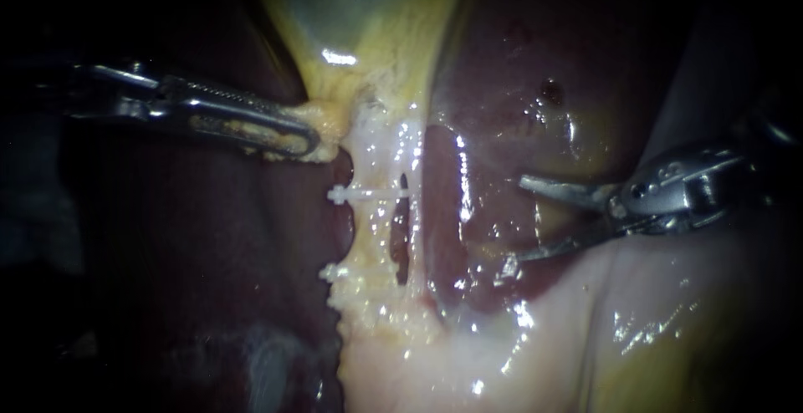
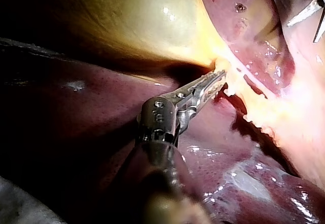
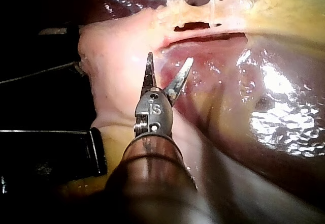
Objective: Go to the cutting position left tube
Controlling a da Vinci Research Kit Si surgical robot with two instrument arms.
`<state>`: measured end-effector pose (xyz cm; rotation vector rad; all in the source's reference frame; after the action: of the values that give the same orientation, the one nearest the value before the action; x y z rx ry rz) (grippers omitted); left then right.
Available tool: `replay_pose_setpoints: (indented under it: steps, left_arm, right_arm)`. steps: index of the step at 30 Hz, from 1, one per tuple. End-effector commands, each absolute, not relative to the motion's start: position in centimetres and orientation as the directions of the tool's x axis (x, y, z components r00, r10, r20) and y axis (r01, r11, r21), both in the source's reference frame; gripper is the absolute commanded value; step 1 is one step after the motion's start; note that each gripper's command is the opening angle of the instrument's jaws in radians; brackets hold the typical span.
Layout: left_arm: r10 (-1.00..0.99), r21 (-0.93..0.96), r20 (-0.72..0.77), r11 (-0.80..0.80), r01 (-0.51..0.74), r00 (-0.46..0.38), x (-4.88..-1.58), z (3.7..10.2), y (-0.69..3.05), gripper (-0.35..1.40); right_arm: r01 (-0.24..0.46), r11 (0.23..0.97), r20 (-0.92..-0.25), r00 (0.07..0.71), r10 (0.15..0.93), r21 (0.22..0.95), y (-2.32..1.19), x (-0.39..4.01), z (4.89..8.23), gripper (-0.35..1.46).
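The left tube (image 1: 370, 225) is a pale strand running down from the gallbladder (image 1: 368, 28), with one white clip (image 1: 365, 192) across it and another clip (image 1: 335, 273) lower down. My left instrument (image 1: 311, 139) has its jaws shut on the yellowish tissue at the gallbladder's neck, just above the upper clip. My right instrument (image 1: 520, 219) has two thin blades standing open and holding nothing. It hovers over the liver (image 1: 519, 87), well to the right of the tube. In the right wrist view the open blades (image 3: 168, 69) are short of the clipped tube (image 3: 195, 14).
A dark slit (image 1: 402, 233) separates the left tube from a second pale strand (image 1: 416, 212) to its right. Pale fatty tissue (image 1: 401, 354) spreads below the tubes. Dark liver (image 2: 76, 112) lies under my left instrument (image 2: 216, 79); the gallbladder (image 2: 142, 26) bulges beyond it.
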<state>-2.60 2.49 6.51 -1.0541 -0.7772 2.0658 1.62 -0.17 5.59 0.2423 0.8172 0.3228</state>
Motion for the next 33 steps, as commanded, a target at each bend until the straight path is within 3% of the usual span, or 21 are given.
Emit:
replay_pose_setpoints:
  steps: [1,16,24,33]
  left_arm:
    - [0.784,-0.751,-0.439,-0.589,-0.298,-0.439,-2.59,6.50,2.49,-0.35]
    - [0.801,-0.748,-0.439,-0.577,-0.329,-0.407,-1.95,5.87,2.79,-0.35]
    - [0.803,-0.746,-0.440,-0.576,-0.334,-0.402,-1.95,5.86,2.78,-0.35]
    - [0.807,-0.746,-0.436,-0.572,-0.341,-0.398,-1.98,5.86,2.76,-0.35]
  right_arm:
    - [-0.188,0.924,-0.672,0.640,0.372,0.333,-0.17,1.62,5.59,1.44]
    - [-0.184,0.923,-0.673,0.639,0.373,0.337,-0.17,1.63,5.60,1.44]
    - [-0.151,0.917,-0.677,0.633,0.376,0.368,-0.19,1.74,5.58,1.44]
    - [-0.057,0.903,-0.698,0.615,0.367,0.425,-0.33,2.21,5.63,1.44]
